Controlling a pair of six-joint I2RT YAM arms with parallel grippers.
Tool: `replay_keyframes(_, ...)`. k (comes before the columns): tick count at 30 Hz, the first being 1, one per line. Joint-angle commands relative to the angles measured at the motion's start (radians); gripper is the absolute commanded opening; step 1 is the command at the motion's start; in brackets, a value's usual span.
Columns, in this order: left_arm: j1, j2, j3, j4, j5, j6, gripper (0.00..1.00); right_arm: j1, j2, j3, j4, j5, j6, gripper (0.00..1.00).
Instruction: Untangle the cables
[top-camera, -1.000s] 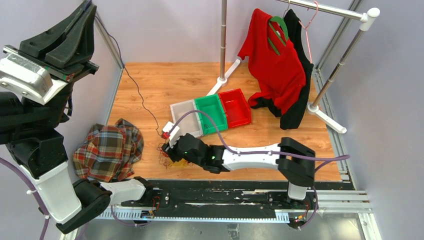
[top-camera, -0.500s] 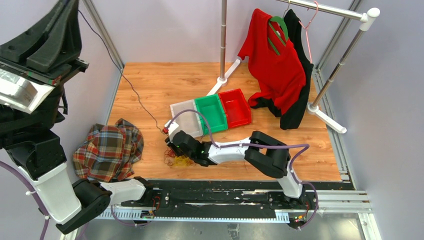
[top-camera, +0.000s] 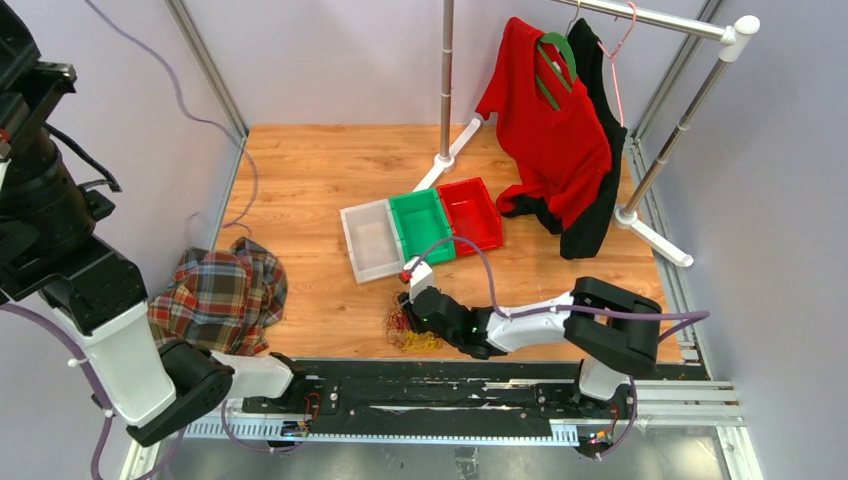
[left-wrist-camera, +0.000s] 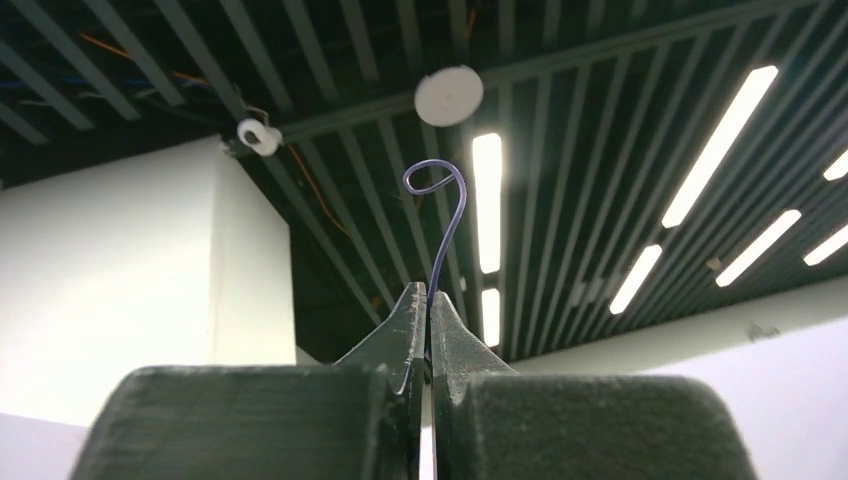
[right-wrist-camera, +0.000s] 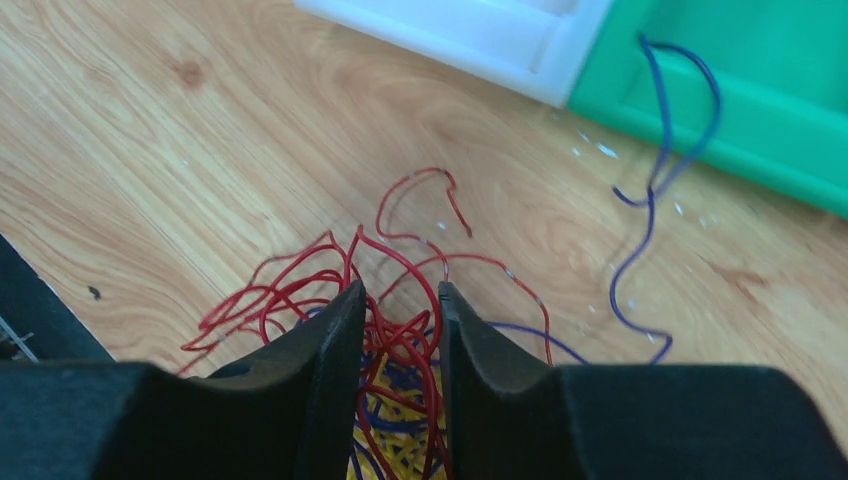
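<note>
The cables (top-camera: 408, 335) lie as a red, yellow and purple tangle near the table's front edge. My right gripper (top-camera: 405, 305) points down into it. In the right wrist view its jaws (right-wrist-camera: 400, 292) stand partly apart, with loose red strands (right-wrist-camera: 400, 340) between them and yellow ones beneath. One blue-purple strand (right-wrist-camera: 648, 215) trails off toward the green tray. My left arm is raised high at the left, its gripper out of the top view. The left gripper (left-wrist-camera: 428, 290) points at the ceiling, shut on a single purple cable (left-wrist-camera: 441, 250) that curls above its tips and hangs down (top-camera: 252, 178) toward the shirt.
White (top-camera: 372, 240), green (top-camera: 425, 225) and red (top-camera: 470, 213) trays sit side by side mid-table. A plaid shirt (top-camera: 220, 300) is heaped at the front left. A clothes rack at the back right holds a red garment (top-camera: 550, 120), and its post foot (top-camera: 445, 160) stands behind the trays.
My right gripper moved right along the front edge, and the tangle shifted right with it. The left arm rose higher, and its purple cable came away from the tangle.
</note>
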Motion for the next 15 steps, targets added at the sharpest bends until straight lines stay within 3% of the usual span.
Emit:
replay_keyframes(1,0.003,0.081,0.092,0.126,-0.003,0.038,0.0,-0.009,-0.072,-0.097,0.022,0.127,0.085,0.34)
replay_keyframes(3,0.003,0.071,0.057,0.121,0.002,0.018,0.0,-0.014,-0.116,-0.133,0.021,0.142,0.097,0.36)
replay_keyframes(10,0.003,-0.141,-0.42,0.054,0.149,-0.046,0.0,-0.017,-0.352,-0.097,-0.126,0.155,0.032,0.53)
replay_keyframes(15,0.002,-0.187,-0.558,0.001,0.16,-0.013,0.0,-0.023,-0.466,-0.045,-0.209,0.129,-0.002,0.64)
